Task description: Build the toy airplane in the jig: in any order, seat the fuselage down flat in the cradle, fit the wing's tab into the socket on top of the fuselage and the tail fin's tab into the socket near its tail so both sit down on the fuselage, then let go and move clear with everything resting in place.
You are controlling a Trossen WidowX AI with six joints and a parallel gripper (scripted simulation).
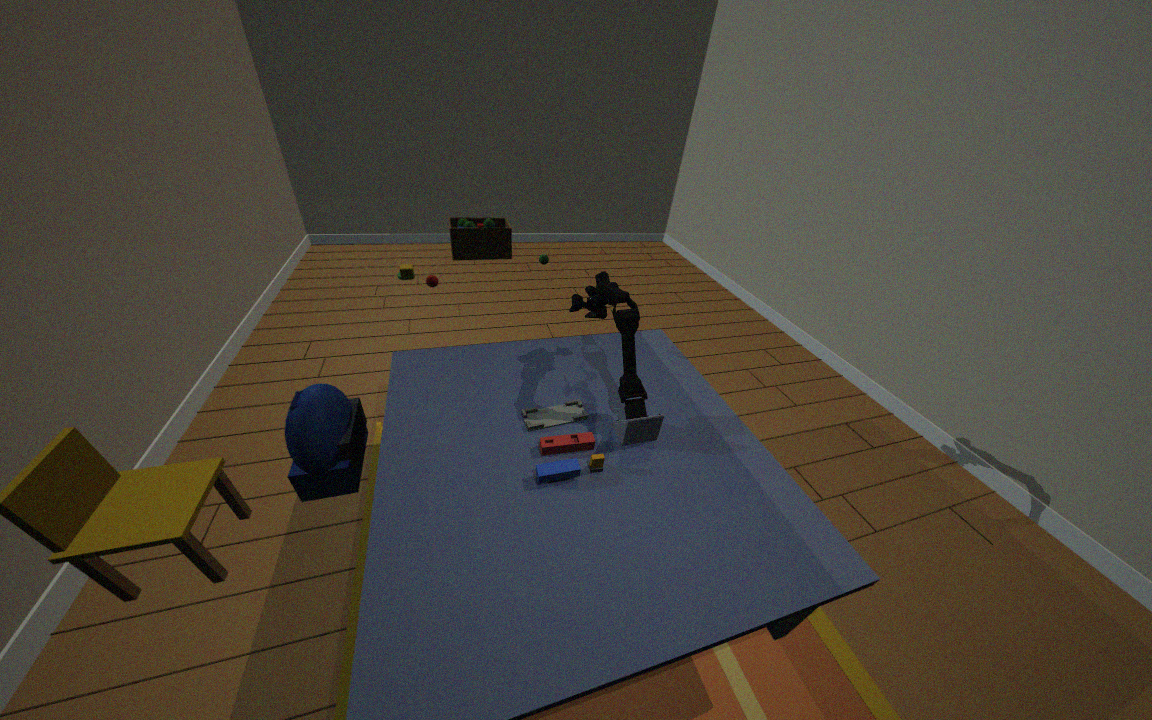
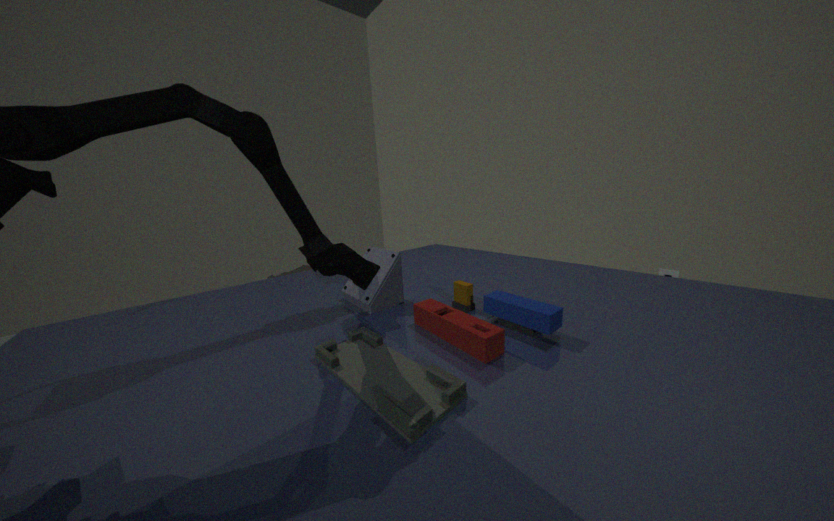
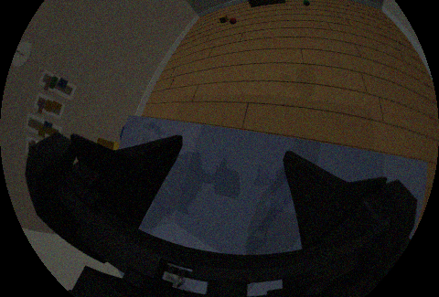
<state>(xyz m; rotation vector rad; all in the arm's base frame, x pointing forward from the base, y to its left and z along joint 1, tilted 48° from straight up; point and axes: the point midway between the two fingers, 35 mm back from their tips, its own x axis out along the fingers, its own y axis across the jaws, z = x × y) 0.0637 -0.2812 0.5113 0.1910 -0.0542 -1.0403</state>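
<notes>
Airplane kit laid out in 3 parts beside its jig, nothing seated
The gripper (image 1: 582,310) (image 3: 234,149) is wide open and holds nothing, up over the table (image 1: 473,573) (image 2: 698,388) (image 3: 201,224), probably to leave room for a first reach. The red fuselage (image 1: 567,443) (image 2: 459,331) lies between the cradle jig (image 1: 553,415) (image 2: 381,382) and the blue wing (image 1: 558,471) (image 2: 522,311), its 2 sockets facing up, presumably ready for the tabs. The yellow tail fin (image 1: 596,461) (image 2: 462,293) stands upright beside the wing, on a dark base, likely for easy grasping.

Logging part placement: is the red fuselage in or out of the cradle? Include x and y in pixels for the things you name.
Out: the red fuselage (image 1: 567,444) (image 2: 455,333) lies beside the cradle (image 1: 555,415) (image 2: 368,372).
</notes>
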